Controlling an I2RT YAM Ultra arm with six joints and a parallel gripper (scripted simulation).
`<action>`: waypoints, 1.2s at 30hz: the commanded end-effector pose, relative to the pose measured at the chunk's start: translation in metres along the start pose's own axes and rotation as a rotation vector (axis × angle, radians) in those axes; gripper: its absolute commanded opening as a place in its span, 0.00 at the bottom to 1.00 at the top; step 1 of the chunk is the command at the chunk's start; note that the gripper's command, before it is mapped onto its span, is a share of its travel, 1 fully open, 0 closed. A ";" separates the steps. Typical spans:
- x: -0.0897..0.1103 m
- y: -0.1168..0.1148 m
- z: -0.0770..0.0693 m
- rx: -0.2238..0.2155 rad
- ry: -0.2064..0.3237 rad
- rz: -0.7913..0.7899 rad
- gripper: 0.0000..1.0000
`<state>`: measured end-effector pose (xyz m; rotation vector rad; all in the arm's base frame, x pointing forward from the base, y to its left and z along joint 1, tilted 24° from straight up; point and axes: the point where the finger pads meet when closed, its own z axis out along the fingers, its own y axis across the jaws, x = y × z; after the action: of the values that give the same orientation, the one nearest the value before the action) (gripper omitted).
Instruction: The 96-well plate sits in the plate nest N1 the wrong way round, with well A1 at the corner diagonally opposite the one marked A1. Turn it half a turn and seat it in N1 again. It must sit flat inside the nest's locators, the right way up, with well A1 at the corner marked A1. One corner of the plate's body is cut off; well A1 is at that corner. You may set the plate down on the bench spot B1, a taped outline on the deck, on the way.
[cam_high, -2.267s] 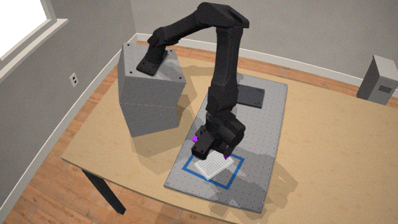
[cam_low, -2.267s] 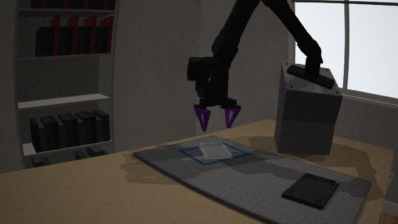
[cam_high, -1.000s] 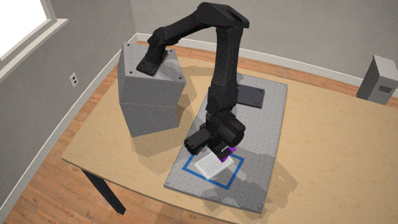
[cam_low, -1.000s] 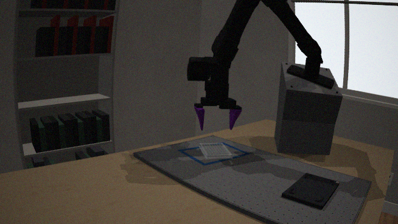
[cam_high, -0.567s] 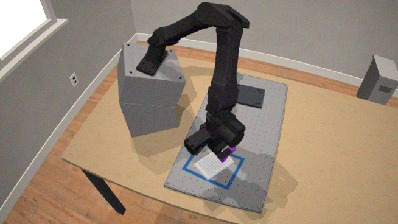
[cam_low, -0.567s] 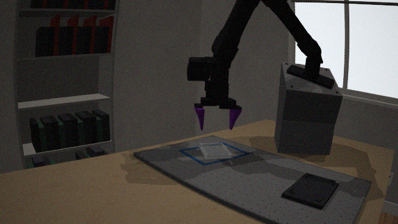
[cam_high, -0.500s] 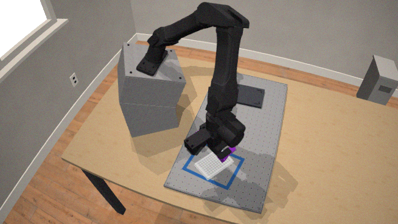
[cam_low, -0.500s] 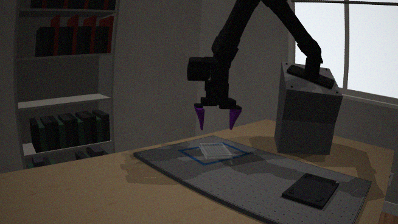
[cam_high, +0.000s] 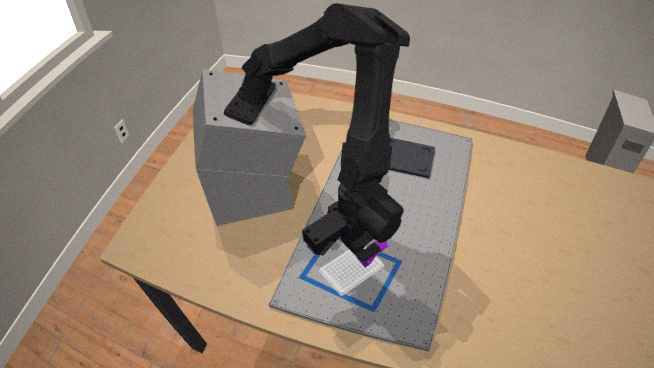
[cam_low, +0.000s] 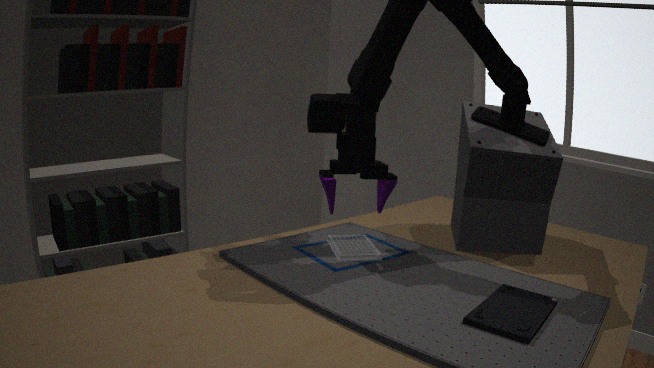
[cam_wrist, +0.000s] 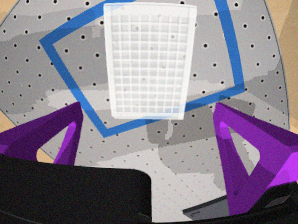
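The white 96-well plate (cam_high: 351, 271) lies flat on the grey deck inside the blue taped outline B1. It also shows in the exterior view (cam_low: 353, 246) and in the wrist view (cam_wrist: 150, 60). My gripper (cam_low: 358, 192) has purple fingers, is open wide and empty, and hangs well above the plate. In the wrist view the two fingers stand on either side, with the plate's long axis running away from the camera. The dark plate nest N1 (cam_low: 510, 312) sits empty at the deck's other end, also seen behind the arm (cam_high: 411, 157).
The arm's grey pedestal block (cam_high: 247, 145) stands on the table to the left of the perforated deck. A grey box (cam_high: 625, 132) stands on the floor at the far right. A bookshelf (cam_low: 102, 130) is in the background.
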<state>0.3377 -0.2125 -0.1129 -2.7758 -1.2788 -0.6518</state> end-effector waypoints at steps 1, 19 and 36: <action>-0.002 0.003 -0.004 -0.012 -0.002 0.007 1.00; -0.002 0.004 0.011 -0.012 -0.002 0.007 1.00; -0.002 0.004 0.036 -0.011 -0.002 0.007 1.00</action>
<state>0.3494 -0.2043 -0.1482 -2.7675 -1.2749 -0.6496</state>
